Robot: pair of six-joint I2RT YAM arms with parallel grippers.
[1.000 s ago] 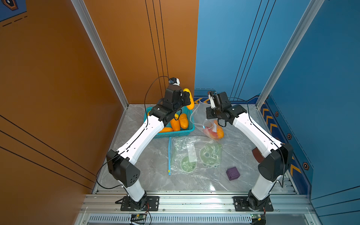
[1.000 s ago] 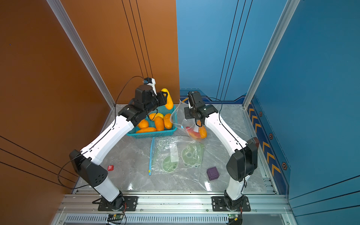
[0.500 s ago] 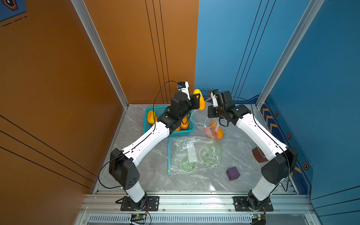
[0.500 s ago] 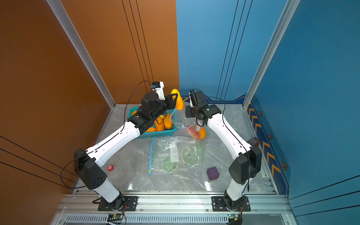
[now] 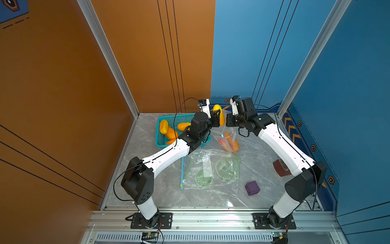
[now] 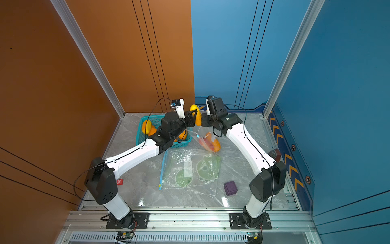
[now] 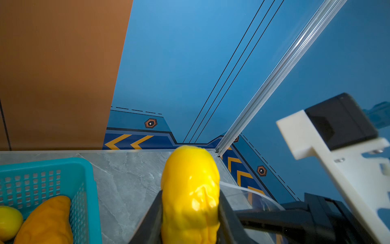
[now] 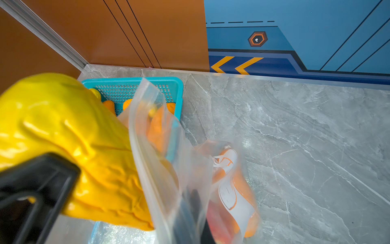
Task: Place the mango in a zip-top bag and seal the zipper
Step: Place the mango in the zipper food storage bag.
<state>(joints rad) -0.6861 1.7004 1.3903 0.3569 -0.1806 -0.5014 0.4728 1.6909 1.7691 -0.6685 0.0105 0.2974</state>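
Mango [image 7: 190, 181] clenched in left claw [image 5: 218, 118] hangs just beside the zip-top bag [image 8: 152, 147] pinched by the right claw [image 5: 228, 122].

The left gripper [image 5: 217, 118] has swung the yellow mango [image 5: 220, 115] away from above the teal basket [image 5: 168, 116] across to the mouth of the zip-top bag [image 5: 229, 135] (now just beside it), and its arm [image 5: 166, 154] no longer covers the mangoes [image 5: 166, 130] at the basket's left end
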